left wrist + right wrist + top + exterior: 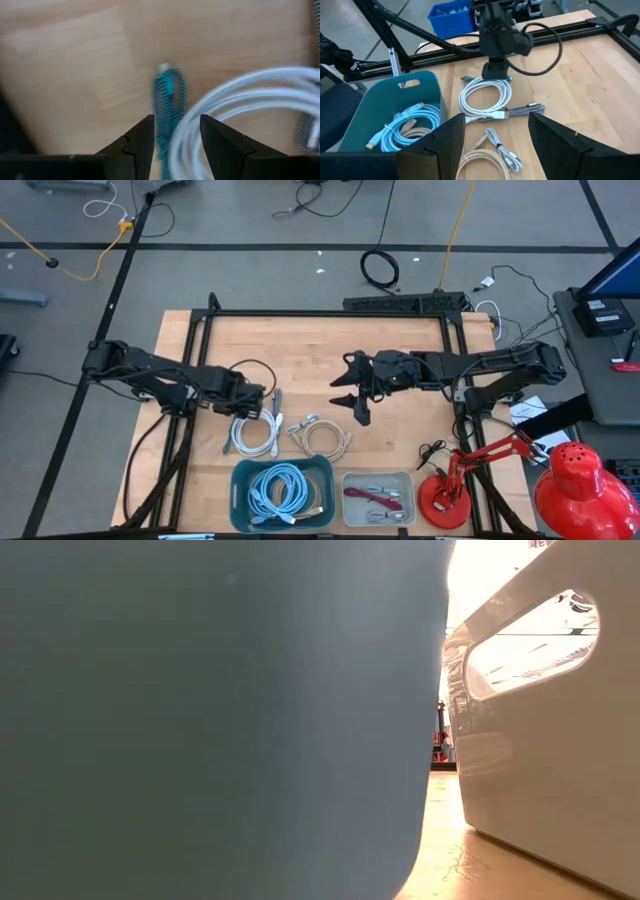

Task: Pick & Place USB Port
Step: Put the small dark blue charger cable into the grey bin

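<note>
You are looking, in the left wrist view, straight past the left gripper (176, 137), whose jaws are standing open with the teal braided USB cable (168, 107) running right up between them. Its long axis is lying along the line of the fingers, its pale plug end pointing away from the wrist toward the middle of that frame. The coiled white cable (240, 97) is crowding in from the right of the frame, lying just beside the teal one and brushing the right-hand finger's side. That is the relation your next move is turning on: the jaws are already straddling the teal cable, but closing may catch the white loop too.

In the high view, the left gripper (262, 397) is sitting at centre left of the wooden desk (310, 345), directly above the white coil (254, 434). The teal plastic bin (240, 480) holding pale blue cables is waiting at the bottom centre of the frame, with the grey tray (350, 482) to its right.

Farther off, the right gripper (357, 387) is hovering at frame centre, jaws spread wide and empty; the left arm is plainly the nearer one.
</note>
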Controlling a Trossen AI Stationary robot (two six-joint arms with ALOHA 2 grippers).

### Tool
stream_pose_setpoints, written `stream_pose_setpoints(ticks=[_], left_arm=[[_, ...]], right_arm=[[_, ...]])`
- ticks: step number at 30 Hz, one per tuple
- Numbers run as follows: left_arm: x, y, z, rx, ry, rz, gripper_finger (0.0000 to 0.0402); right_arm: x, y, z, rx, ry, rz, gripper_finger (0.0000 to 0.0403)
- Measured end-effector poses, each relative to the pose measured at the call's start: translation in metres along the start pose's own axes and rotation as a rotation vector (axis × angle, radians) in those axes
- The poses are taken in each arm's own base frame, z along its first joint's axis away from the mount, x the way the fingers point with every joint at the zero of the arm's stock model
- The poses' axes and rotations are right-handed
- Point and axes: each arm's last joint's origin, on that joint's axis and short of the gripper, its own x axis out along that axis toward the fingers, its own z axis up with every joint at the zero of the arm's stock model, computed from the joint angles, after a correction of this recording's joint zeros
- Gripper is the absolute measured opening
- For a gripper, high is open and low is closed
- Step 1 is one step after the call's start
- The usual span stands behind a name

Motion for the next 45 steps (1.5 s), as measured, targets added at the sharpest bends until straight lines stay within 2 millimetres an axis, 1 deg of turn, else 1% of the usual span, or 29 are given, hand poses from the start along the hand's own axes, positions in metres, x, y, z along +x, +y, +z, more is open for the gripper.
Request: stream_pose_setpoints(ticks=[4,7,12,15,19,21,22,24,25,31,35,37,40,43,45], left_arm=[[0.008,-0.002,-0.001,-0.001,-0.001,-0.052,0.0161],[0.012,0.001,0.0,-0.012,0.003,-0.038,0.0158],[0.016,0.004,0.0,-0.005,0.003,-0.025,0.0124],[0.016,0.0,-0.001,0.031,0.036,-0.075,0.0105],[0.015,-0.009,-0.002,0.054,0.095,-0.175,0.009],[0.013,-0.015,-0.002,0.07,0.105,-0.242,0.007],[0.012,-0.018,-0.002,0.078,0.1,-0.275,0.0053],[0.011,-0.025,-0.002,0.101,0.064,-0.34,0.0019],[0.01,-0.028,-0.002,0.102,0.039,-0.364,0.0014],[0.009,-0.028,0.009,0.064,-0.061,-0.372,0.0023],[0.008,-0.027,0.01,0.107,-0.027,-0.376,0.0022],[0.007,-0.025,0.008,0.134,0.008,-0.373,0.0032],[0.008,-0.025,0.008,0.133,0.031,-0.37,0.0071],[0.006,-0.027,0.012,0.124,0.037,-0.404,0.0128],[0.003,-0.032,0.014,0.137,0.035,-0.473,0.017]], right_arm=[[0.0,0.0,0.0,0.0,0.0,0.0,0.0211],[0.0,0.0,0.0,0.0,0.0,0.006,0.021],[0.0,0.002,0.0,0.02,0.01,0.049,0.021],[0.0,0.002,0.0,0.026,0.011,0.05,0.0208],[0.0,0.002,0.0,0.026,0.011,0.049,0.0208],[0.0,0.002,0.0,0.026,0.012,0.049,0.0208],[0.0,0.002,0.0,0.026,0.012,0.049,0.0208],[0.0,0.002,0.0,0.026,0.012,0.05,0.0208],[0.0,0.002,0.0,0.026,0.012,0.051,0.0208],[0.0,0.002,0.0,0.026,0.011,0.05,0.0208],[0.0,0.002,0.001,0.026,0.005,0.052,0.0208],[0.0,0.002,0.001,0.026,0.005,0.052,0.0208],[0.0,0.002,0.0,0.026,0.012,0.051,0.0208],[0.0,0.002,0.0,0.026,0.012,0.051,0.0208],[0.0,0.002,0.0,0.023,0.011,0.051,0.0208]])
